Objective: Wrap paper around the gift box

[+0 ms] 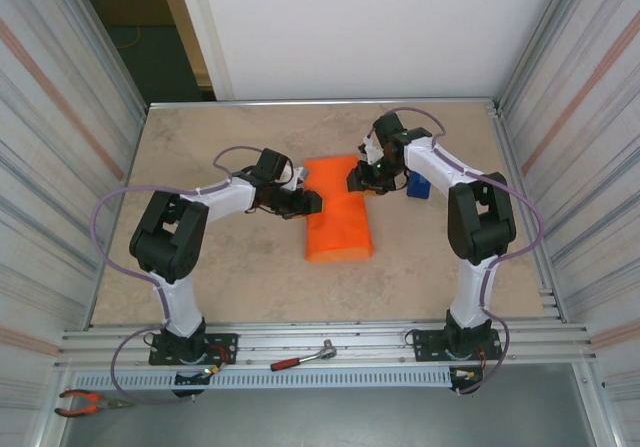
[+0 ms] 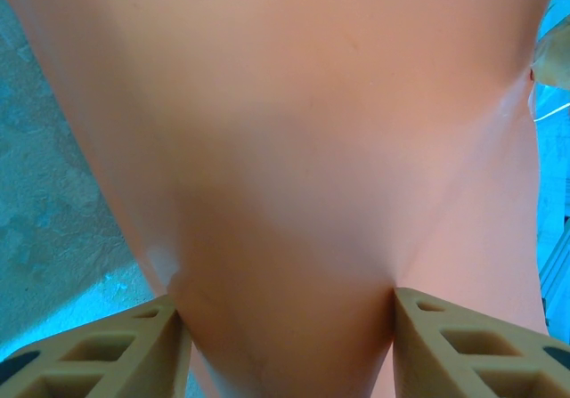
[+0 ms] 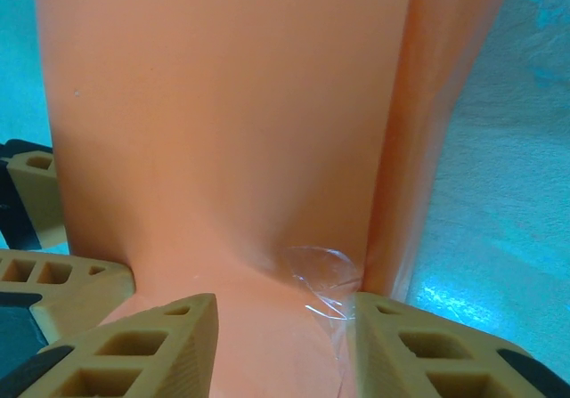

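Left gripper (image 2: 285, 302) pinches smooth orange paper (image 1: 338, 222), right gripper is over it without pinching, jaws half-open.

Paper (image 1: 338, 222): thin, smooth, matt orange. Tape patch (image 3: 321, 278): clear glossy film. Counter (image 1: 230, 267): mottled beige, matt, stone-like.

Centre: paper (image 1: 338, 222) — left gripper (image 1: 311, 203) at left edge, right gripper (image 1: 361, 180) at far-right corner, tape dispenser (image 1: 418, 185) further right.

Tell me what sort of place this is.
Likely a robotics lab test cell: left arm and right arm bolted to an aluminium rail, panelled walls boxing in the table, a ratchet and pliers lying up front.
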`<state>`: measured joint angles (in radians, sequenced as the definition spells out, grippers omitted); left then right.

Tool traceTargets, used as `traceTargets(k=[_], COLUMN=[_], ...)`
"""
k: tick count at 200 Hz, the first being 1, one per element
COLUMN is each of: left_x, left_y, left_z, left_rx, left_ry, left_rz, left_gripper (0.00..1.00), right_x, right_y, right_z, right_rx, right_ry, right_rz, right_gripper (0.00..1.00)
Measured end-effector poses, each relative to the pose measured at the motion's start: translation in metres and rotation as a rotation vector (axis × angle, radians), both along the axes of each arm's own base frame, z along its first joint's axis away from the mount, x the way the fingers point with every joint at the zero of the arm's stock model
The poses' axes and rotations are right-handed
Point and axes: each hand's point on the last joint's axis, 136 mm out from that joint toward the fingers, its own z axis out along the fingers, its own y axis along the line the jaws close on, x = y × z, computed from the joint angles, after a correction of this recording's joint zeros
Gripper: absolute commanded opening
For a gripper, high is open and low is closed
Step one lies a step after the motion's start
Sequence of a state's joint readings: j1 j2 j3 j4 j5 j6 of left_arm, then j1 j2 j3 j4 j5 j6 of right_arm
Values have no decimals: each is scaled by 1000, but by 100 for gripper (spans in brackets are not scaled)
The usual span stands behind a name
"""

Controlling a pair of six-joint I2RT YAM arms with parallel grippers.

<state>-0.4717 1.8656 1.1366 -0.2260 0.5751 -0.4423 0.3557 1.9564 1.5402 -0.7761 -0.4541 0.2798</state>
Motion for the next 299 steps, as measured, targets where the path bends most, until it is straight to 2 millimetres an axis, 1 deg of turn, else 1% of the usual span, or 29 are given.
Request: traceTargets(k=[54, 120, 164, 299], left_x=[0, 0, 0, 0], left_y=[0, 0, -1, -1], left_z=[0, 0, 0, 0], left_rx=[0, -3, -4, -5], left_ry=[0, -4, -6, -6], left_rz=[0, 1, 1, 1], left_gripper=[55, 55, 54, 54], right_x=[0, -1, -1, -1], right_y=[1, 3, 3, 5], right_z=[1, 2, 2, 2], right_rx=[-33, -46, -59, -69], right_ry=[-6, -12, -16, -13], right_rz=[4, 12, 14, 19], right_gripper=[47, 48, 52, 56])
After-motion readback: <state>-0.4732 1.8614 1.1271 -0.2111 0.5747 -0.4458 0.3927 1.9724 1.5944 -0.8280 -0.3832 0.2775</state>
